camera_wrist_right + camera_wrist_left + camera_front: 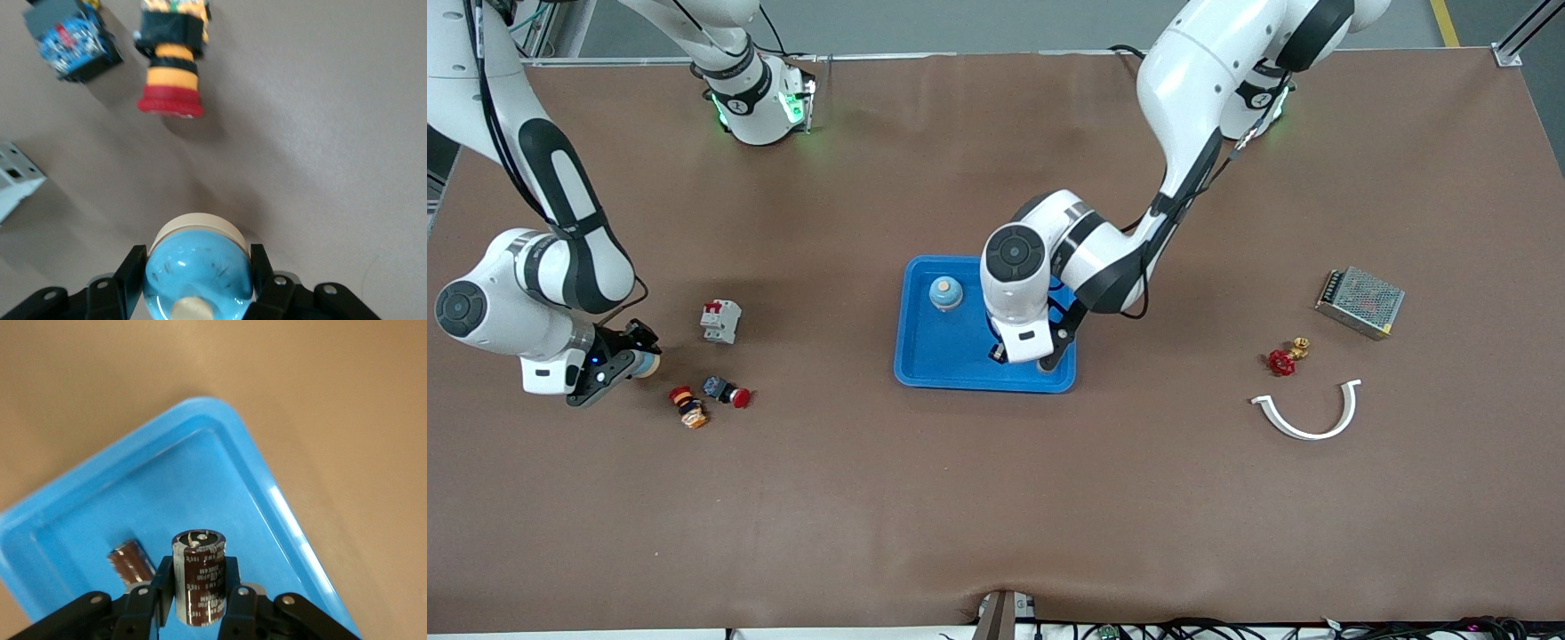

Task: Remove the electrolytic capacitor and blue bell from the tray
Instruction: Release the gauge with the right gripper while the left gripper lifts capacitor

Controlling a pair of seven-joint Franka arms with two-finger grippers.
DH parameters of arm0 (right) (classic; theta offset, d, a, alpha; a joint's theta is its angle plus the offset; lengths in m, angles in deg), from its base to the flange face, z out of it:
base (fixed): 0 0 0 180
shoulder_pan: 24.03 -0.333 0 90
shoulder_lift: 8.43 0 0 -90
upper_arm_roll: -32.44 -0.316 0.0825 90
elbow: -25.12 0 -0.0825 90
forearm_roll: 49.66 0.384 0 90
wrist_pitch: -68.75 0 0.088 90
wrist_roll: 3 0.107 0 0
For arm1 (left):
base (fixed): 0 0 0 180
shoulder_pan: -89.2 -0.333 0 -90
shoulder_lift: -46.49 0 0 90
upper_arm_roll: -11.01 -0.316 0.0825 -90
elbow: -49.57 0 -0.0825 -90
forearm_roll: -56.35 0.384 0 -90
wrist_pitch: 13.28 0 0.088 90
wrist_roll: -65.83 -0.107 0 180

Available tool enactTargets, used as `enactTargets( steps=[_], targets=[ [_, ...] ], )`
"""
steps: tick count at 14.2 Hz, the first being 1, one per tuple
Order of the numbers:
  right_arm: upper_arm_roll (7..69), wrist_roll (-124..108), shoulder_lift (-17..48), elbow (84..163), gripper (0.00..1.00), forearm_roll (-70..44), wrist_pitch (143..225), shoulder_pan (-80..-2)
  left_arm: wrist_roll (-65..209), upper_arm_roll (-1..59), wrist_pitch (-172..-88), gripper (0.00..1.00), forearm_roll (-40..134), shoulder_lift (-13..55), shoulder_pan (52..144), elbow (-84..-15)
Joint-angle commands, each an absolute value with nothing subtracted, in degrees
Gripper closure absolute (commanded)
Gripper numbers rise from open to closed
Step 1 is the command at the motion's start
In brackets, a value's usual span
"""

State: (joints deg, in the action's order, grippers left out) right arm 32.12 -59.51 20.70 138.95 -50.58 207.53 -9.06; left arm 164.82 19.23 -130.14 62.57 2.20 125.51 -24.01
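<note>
My left gripper (pixel 199 590) is shut on a brown capacitor (pixel 200 563), held upright well above the blue tray (pixel 267 487). A second brown capacitor (pixel 130 560) lies in the tray beside it. In the front view the left gripper (pixel 1000 354) hangs over the tray's (pixel 925 369) corner toward the left arm's end. A blue bell (pixel 945 292) stands in the tray. My right gripper (pixel 199 273) is shut on another blue bell with a cream base (pixel 199 263), low over the table at the right arm's end (pixel 640 361).
Beside the right gripper lie a yellow-and-red push button (pixel 688 407), a blue switch with a red cap (pixel 726 391) and a white breaker (pixel 720 321). Toward the left arm's end sit a metal power supply (pixel 1360 301), a red valve (pixel 1285 357) and a white curved clip (pixel 1309 413).
</note>
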Motion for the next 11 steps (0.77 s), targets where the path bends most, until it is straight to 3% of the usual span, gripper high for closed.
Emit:
enactTargets(
  steps=[1,4,7,8,9,11],
  targets=[
    [31.03,-60.66,21.01,142.0,0.61,-51.41,212.25,-7.51,154.12,20.15,-124.14,1.0,62.77,7.19,124.09,-25.92],
    [30.94,-60.57,21.53,144.12,0.61,-51.41,216.49,-7.6,136.45,20.15,-117.01,1.0,59.61,11.76,121.82,-29.33],
    [30.94,-60.57,21.54,143.95,0.59,-51.41,216.4,-7.68,124.05,20.24,-117.17,1.0,59.6,19.74,119.01,-39.51],
    [30.94,-60.49,21.54,143.77,0.15,-51.41,216.14,-7.68,120.36,20.24,-118.39,1.0,59.6,23.25,117.86,-44.25],
    [30.94,-60.31,21.45,143.6,0.0,-51.41,215.7,-7.68,116.84,20.24,-121.27,1.0,59.6,27.12,116.29,-49.34],
    [30.85,-59.52,20.4,142.64,0.0,-50.72,213.7,-7.68,110.68,20.24,-125.94,1.0,59.6,33.37,113.82,-58.23]
  ],
)
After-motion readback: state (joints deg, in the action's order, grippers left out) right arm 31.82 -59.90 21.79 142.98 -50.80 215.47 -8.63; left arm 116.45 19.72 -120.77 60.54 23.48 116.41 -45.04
